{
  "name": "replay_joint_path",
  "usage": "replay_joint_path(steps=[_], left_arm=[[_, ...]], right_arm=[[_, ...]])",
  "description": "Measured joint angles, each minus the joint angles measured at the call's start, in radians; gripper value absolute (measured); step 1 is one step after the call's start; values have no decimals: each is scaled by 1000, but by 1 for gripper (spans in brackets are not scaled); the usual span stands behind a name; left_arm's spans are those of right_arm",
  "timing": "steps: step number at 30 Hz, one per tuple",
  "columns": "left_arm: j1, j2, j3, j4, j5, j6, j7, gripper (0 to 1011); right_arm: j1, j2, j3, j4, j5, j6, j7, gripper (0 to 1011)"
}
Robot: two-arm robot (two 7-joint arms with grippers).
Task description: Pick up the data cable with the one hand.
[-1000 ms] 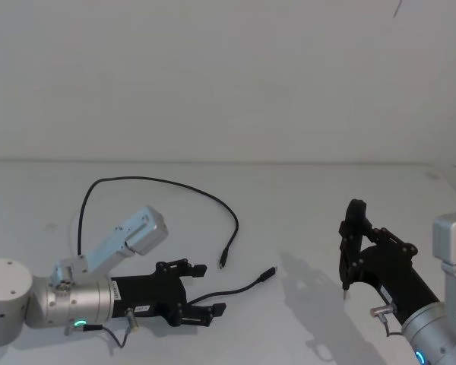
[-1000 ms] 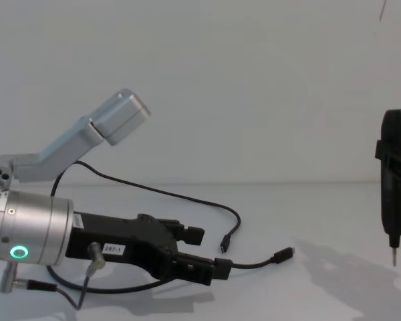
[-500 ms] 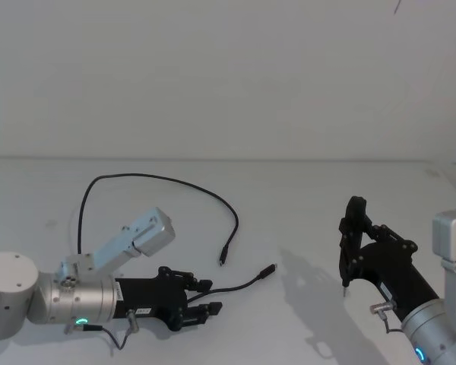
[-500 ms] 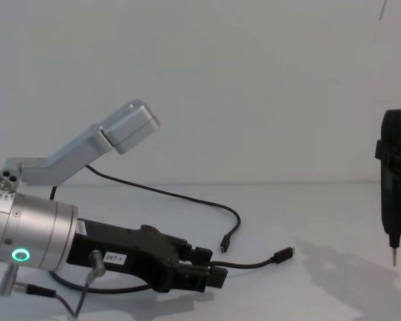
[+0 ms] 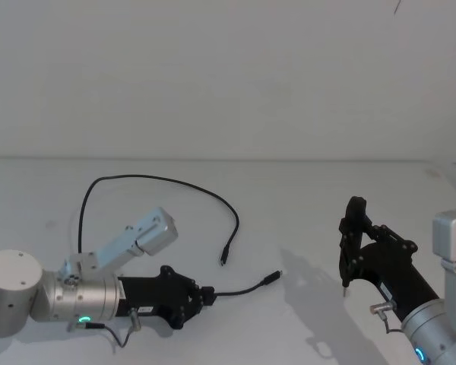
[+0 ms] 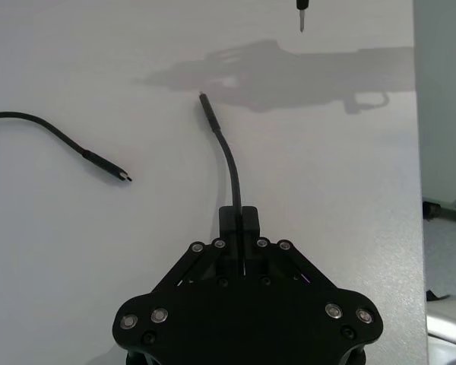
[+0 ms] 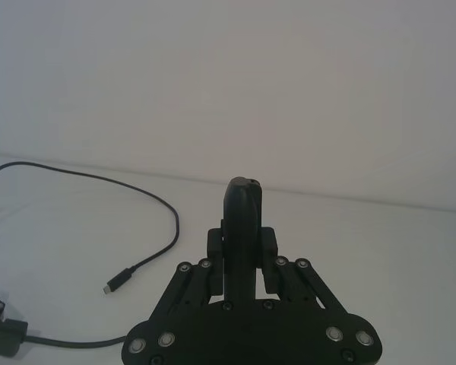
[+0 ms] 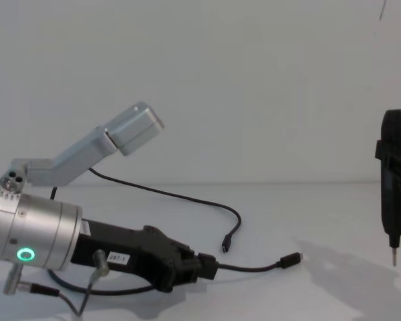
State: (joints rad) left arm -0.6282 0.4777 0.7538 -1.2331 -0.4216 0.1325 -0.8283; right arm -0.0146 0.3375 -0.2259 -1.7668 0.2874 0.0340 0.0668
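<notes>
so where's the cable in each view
head: cable arcs lower left into the left claw; right claw sits lower right
chest: cable low centre, trailing from that claw
left wrist: cable runs straight out of the claw
right wrist: cable curves beside the pen tool
landmark: left claw shut on the cable

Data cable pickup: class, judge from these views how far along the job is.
Done: the left pincer is shut on the cable near one plug. In hand: that grasp, held low by the table. Left: the lift, since the cable's long loop lies on the table. The right pincer, off to the right, holds a pen-like tool.
</notes>
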Motion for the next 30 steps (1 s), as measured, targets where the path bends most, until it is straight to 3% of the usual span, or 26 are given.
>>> replay_joint_path(steps=[10,17,21,30], left_arm=[[-9,-6,-29,-2,-21,-38,-4,37],[-5,2,-60,-31,-77,-54,-42,37],[11,20,-80,-70,-124,-49,-64,37],[37,58,-105,-130,-184,-27,-93,37]], right_arm=[[0,0,0,0,0,0,0,279],[0,0,0,0,0,0,0,279],[0,0,0,0,0,0,0,279],[0,0,0,0,0,0,0,279]])
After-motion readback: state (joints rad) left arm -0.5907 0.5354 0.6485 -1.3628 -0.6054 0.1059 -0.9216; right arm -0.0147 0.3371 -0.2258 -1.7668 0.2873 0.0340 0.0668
